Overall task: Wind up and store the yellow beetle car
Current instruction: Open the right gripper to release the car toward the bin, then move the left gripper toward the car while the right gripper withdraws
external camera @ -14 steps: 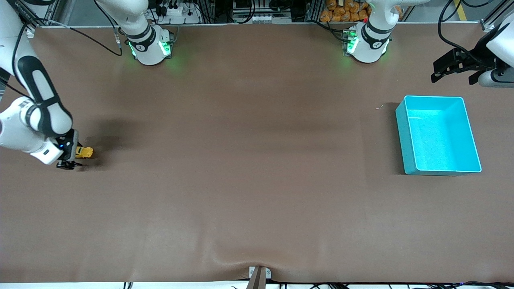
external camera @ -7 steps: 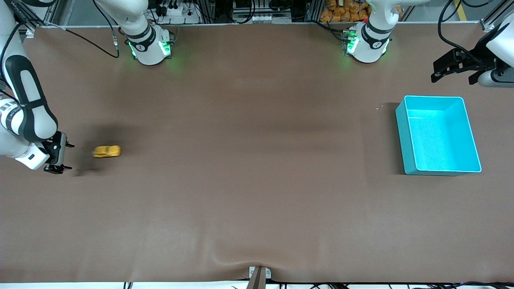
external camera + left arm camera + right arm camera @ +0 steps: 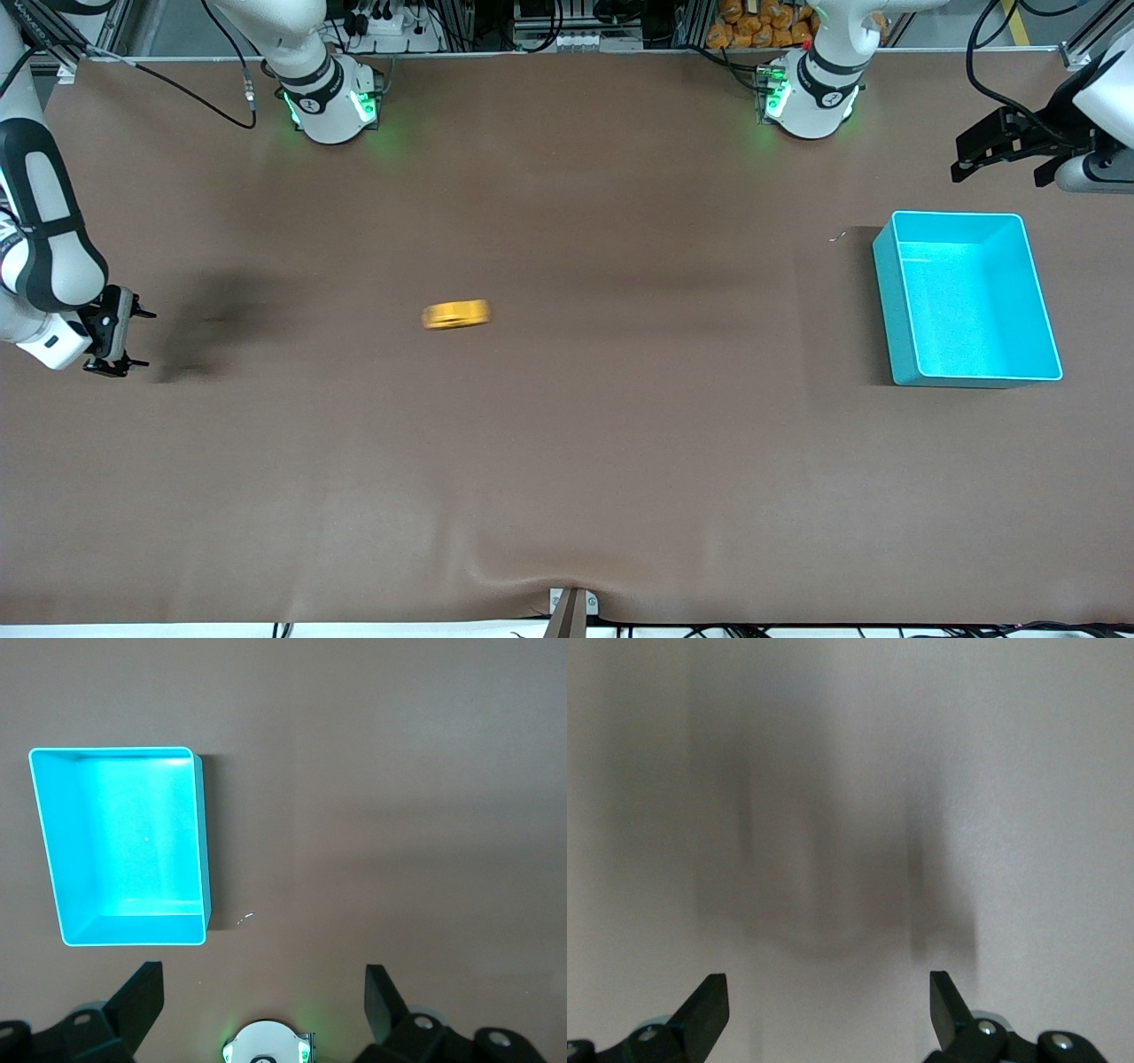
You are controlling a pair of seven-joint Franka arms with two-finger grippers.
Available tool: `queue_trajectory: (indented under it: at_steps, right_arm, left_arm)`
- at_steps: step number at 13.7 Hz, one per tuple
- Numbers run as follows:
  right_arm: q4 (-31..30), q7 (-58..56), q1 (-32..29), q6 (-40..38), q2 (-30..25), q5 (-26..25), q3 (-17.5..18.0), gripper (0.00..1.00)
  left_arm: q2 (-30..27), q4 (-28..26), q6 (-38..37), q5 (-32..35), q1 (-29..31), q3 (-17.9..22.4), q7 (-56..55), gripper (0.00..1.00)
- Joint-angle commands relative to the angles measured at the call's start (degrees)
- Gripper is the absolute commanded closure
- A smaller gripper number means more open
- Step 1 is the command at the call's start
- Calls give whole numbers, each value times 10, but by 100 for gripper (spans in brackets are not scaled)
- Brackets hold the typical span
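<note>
Front view, car: the yellow beetle car (image 3: pixel 455 314) sits alone on the brown bench (image 3: pixel 567 461), roughly mid-bench and somewhat toward the right arm's end. It shows as a smeared streak, so I judge it to be rolling under its own spring. Nothing touches it.

Front view, bin: the turquoise bin (image 3: pixel 967 298) stands at the left arm's end of the bench, well apart from the car, and looks empty.

Front view, right hand: the right hand (image 3: pixel 113 341) hangs low over the bench edge at the right arm's end, fingers spread and holding nothing.

Front view, left hand: the left hand (image 3: pixel 1005 146) waits in the air above the bench edge, over the area near the bin's farther wall, fingers apart and empty.

Left wrist view: the bin (image 3: pixel 122 846) lies below the camera with a bare floor. Both fingertips (image 3: pixel 142 992) show wide apart. No car is in sight.

Right wrist view: only blurred bench surface (image 3: pixel 850 815) and spread fingertips (image 3: pixel 709 997). Nothing lies between them.

Step in hand: winding appears done and the car released. Storing is not yet done.

Next move: my judgement is that the car must stop before a pick. Whichever arm reaches its resting spot should close across the body and carry it into the bin.

Risk: a small rounded body may slip or roll when pinched.
</note>
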Motion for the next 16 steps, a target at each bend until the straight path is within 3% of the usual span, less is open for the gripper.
queue_trajectory:
  at_steps: [1,13,16]
  right_arm:
    - [13,-5,-16,-9,8,9,9,0]
    - [13,-2,-17,-9,11,14,10,0]
    - [16,-2,-14,-9,10,21,10,0]
  left_arm:
    - [-14,-12,-4,-10,3,0,-7,0]
    - [-9,-26,-1,-9,4,1,-8,0]
    - [-18,-59,-1,-9,3,0,-48,0]
